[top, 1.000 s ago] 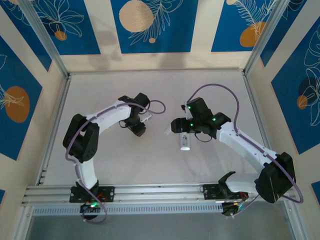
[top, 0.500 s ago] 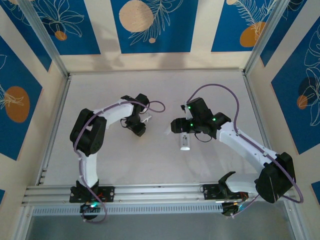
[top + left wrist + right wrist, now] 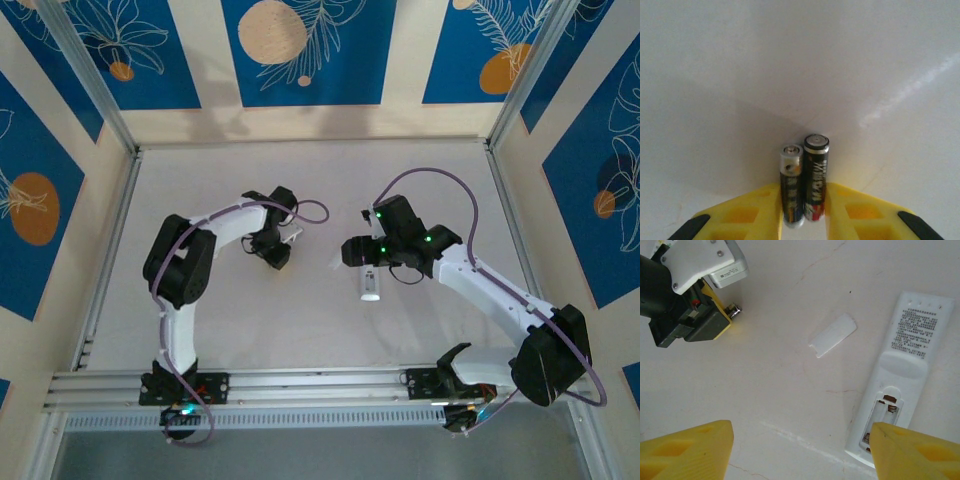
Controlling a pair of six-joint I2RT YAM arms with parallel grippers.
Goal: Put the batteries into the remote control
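Remote control [image 3: 905,365] is seen lying face down on the table [image 3: 765,400], its battery bay uncovered, under the right gripper [image 3: 800,440], whose jaws are spread wide and hold nothing. Its loose cover [image 3: 832,335] lies nearby. Two batteries [image 3: 804,185] are clamped side by side in the left gripper [image 3: 803,200].

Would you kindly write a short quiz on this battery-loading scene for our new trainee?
1. True or false: the cover lies on the table, apart from the remote.
2. How many batteries sit between the fingers of the left end effector? A one, B two, C three.
3. Fill in: the right end effector is ___ (open or shut).
Key: 1 true; 2 B; 3 open.
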